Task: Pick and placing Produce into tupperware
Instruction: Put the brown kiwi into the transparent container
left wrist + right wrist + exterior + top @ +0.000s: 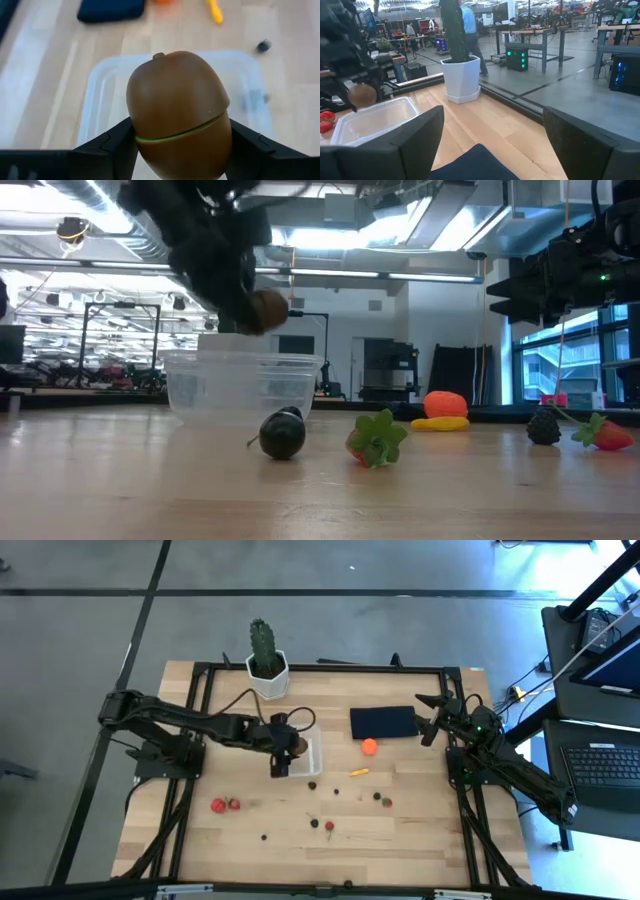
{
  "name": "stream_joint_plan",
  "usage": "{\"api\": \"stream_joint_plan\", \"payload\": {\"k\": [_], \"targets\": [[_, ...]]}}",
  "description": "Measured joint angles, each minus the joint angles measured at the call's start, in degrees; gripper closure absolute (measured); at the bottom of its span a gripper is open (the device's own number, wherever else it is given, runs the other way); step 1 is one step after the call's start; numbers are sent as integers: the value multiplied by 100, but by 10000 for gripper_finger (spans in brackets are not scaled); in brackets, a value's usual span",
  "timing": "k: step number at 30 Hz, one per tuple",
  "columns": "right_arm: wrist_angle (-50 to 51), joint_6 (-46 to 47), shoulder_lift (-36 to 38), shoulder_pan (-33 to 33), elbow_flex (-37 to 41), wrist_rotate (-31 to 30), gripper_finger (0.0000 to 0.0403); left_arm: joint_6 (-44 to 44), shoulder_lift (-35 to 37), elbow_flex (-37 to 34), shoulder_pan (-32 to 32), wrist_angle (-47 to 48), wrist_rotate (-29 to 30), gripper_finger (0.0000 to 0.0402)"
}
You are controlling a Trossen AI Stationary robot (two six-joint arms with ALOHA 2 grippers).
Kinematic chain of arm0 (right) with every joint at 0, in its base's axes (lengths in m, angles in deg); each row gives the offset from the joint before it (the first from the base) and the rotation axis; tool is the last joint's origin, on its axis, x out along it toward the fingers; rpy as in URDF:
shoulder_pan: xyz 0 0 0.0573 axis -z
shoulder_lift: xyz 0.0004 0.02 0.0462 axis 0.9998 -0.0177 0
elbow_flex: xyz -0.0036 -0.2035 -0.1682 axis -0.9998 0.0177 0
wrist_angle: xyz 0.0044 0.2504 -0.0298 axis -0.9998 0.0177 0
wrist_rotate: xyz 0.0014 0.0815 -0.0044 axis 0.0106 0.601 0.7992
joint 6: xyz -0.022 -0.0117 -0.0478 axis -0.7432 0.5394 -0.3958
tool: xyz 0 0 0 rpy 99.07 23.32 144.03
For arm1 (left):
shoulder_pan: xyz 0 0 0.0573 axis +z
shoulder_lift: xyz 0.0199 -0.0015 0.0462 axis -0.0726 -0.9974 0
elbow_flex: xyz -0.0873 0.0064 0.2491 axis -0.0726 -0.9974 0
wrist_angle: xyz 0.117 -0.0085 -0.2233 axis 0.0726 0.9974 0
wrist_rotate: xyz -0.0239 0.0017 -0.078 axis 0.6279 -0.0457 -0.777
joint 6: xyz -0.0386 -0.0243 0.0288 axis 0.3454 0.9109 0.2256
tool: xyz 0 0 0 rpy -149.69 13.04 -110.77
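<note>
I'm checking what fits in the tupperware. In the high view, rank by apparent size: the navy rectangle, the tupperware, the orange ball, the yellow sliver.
1. Navy rectangle.
2. Tupperware, partly hidden by the left gripper, so unsure against the rectangle.
3. Orange ball.
4. Yellow sliver.

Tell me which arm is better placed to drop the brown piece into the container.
Left. The left gripper already holds the brown lump directly above the tupperware; the right gripper waits open by the navy rectangle.
</note>
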Motion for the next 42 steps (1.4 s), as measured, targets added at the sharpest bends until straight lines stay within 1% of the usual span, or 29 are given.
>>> {"api": "stream_joint_plan", "payload": {"k": [2,6,7,10,14,35,38,42], "targets": [[0,0,0,-1,0,1,63,0,-168,0,76,-4,-34,178],[0,0,1,-2,0,0,63,51,-526,0,272,-3,-635,177],[0,0,2,0,0,2,63,80,-611,0,300,-6,-701,177],[0,0,1,-1,1,1,63,152,-814,0,342,-3,-700,177],[0,0,0,0,2,0,63,151,-900,0,353,-15,-693,177],[0,0,1,-2,2,2,63,151,-903,0,351,-1,-689,177],[0,0,0,0,2,0,63,163,-903,0,351,2,-687,170],[0,0,2,0,0,0,63,294,-901,0,351,24,-687,144]]}}
